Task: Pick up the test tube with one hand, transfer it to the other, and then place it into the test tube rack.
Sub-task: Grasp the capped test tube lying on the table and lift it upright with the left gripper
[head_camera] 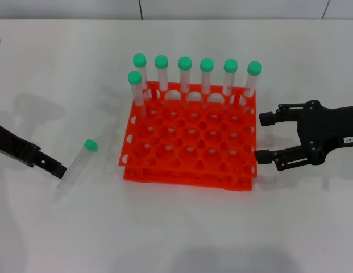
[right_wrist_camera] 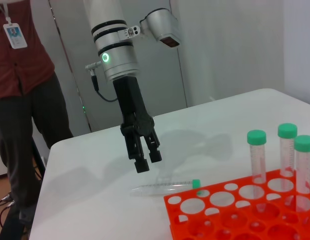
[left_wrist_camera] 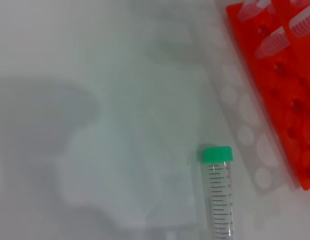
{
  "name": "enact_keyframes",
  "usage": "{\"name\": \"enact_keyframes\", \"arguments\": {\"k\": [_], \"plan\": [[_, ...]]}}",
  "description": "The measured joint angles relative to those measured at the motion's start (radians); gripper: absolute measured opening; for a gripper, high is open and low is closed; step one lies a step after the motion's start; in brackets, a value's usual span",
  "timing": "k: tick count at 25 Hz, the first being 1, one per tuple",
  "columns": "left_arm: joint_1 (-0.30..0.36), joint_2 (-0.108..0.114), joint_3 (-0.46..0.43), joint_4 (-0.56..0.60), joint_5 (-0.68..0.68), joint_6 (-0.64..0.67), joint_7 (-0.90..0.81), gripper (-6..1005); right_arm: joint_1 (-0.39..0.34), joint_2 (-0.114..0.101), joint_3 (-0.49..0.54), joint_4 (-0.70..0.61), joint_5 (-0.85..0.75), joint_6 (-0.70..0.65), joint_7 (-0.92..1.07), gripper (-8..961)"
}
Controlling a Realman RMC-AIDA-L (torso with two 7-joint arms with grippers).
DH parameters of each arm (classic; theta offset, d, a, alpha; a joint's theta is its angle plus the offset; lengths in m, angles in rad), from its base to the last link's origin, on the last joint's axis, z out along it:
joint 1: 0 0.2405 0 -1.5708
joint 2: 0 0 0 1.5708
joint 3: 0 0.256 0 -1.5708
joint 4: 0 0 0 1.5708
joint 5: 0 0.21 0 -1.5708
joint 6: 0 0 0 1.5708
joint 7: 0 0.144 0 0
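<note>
Orange-red test tube rack (head_camera: 190,145) holds seven capped tubes (head_camera: 207,77). Test tube (head_camera: 77,165) lies loose on the bench (head_camera: 176,227), ungrasped. Left gripper (right_wrist_camera: 145,160) hovers above it, jaws open, empty. Right gripper (head_camera: 266,136) waits beside the rack, jaws apart. Pickup, transfer and placement all remain.

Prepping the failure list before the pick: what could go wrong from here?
1. The tube lies flat on the table, and the left claw hangs above its tip end rather than its middle; a pinch there could roll or tip it.
2. The rack sits close beside the tube, so a nudged tube may roll against it.
3. The right claw waits open right at the rack's edge and could bump it.
</note>
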Motion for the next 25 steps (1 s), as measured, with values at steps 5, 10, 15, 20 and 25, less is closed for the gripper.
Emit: {"name": "enact_keyframes", "arguments": {"k": [5,10,15,20,25], "plan": [[-0.014,-0.001,0.001,-0.026,0.005,-0.008,-0.020,861,0.000,0.000,0.000,0.000,0.000,0.000,-0.001,856],[-0.028,-0.009,0.008,-0.055,0.026,-0.022,-0.019,860,0.000,0.000,0.000,0.000,0.000,0.000,-0.004,856],[-0.033,-0.012,0.039,-0.056,0.027,-0.033,-0.019,859,0.000,0.000,0.000,0.000,0.000,0.000,-0.006,856],[-0.035,-0.012,0.052,-0.057,0.028,-0.033,-0.021,823,0.000,0.000,0.000,0.004,0.000,0.000,-0.007,856],[-0.038,-0.018,0.063,-0.075,0.030,-0.038,-0.022,646,0.000,0.000,0.000,0.014,0.003,0.000,-0.012,856]]}}
